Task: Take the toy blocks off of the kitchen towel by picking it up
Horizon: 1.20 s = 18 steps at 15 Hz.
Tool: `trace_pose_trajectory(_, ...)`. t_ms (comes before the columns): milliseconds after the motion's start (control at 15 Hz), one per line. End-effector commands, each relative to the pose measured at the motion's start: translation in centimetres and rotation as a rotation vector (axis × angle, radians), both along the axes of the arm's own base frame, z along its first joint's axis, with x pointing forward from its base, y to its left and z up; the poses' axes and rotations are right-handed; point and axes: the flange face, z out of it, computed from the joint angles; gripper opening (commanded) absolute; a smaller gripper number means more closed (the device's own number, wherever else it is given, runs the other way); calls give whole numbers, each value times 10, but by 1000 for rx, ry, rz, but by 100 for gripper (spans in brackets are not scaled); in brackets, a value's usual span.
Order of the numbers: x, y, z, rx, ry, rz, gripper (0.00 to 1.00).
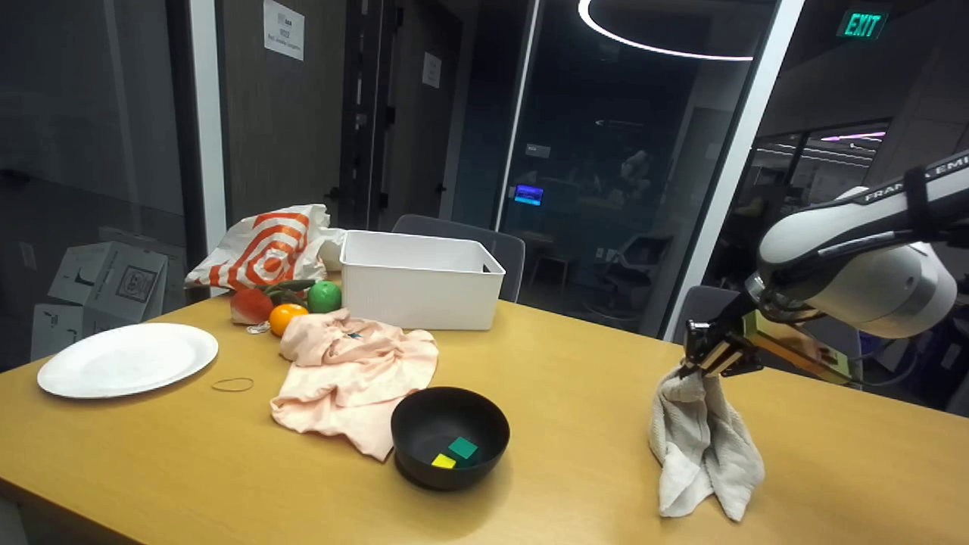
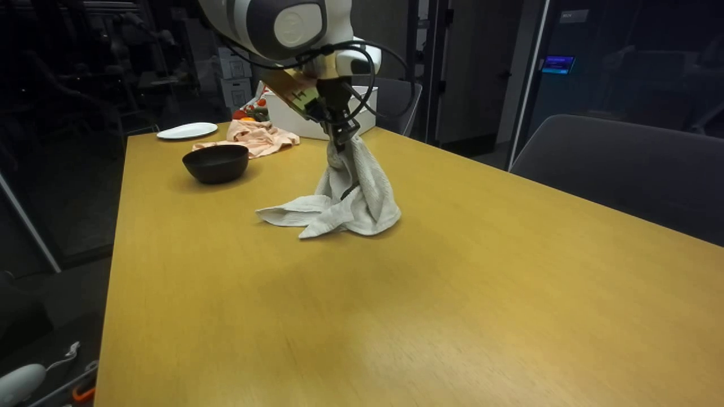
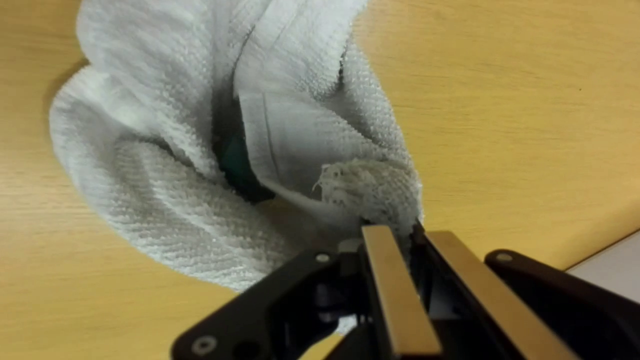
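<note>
The kitchen towel (image 1: 700,439) is light grey-white and hangs bunched from my gripper (image 1: 698,367), its lower folds resting on the table. It also shows in an exterior view (image 2: 362,198) and in the wrist view (image 3: 165,100). My gripper is shut on the towel's upper end; in the wrist view the fingertips (image 3: 400,234) pinch the cloth. A dark green toy block (image 3: 237,162) shows partly between the towel folds; the cloth hides the rest of it. A green block (image 1: 462,448) and a yellow block (image 1: 444,461) lie in the black bowl (image 1: 409,431).
A pink cloth (image 1: 356,371) lies behind the bowl. A white bin (image 1: 420,291), toy fruit (image 1: 325,297) and a plastic bag (image 1: 265,250) stand at the far end. A white plate (image 1: 129,359) and a rubber band (image 1: 232,384) lie near the far-left edge.
</note>
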Motion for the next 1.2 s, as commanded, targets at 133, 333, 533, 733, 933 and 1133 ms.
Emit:
trace_pose_trajectory(133, 22, 30, -1, -74, -161, 141, 8)
trace_pose_trajectory(333, 36, 51, -13, 42, -129, 205, 11)
trace_pose_trajectory(533, 46, 57, -21, 217, -102, 268, 45)
trace_pose_trajectory(733, 46, 44, -28, 287, -9, 289, 67)
trace_pose_trajectory(933, 40, 25, -32, 289, 131, 241, 88)
trace_pose_trajectory(1133, 28, 24, -36, 324, 276, 261, 100)
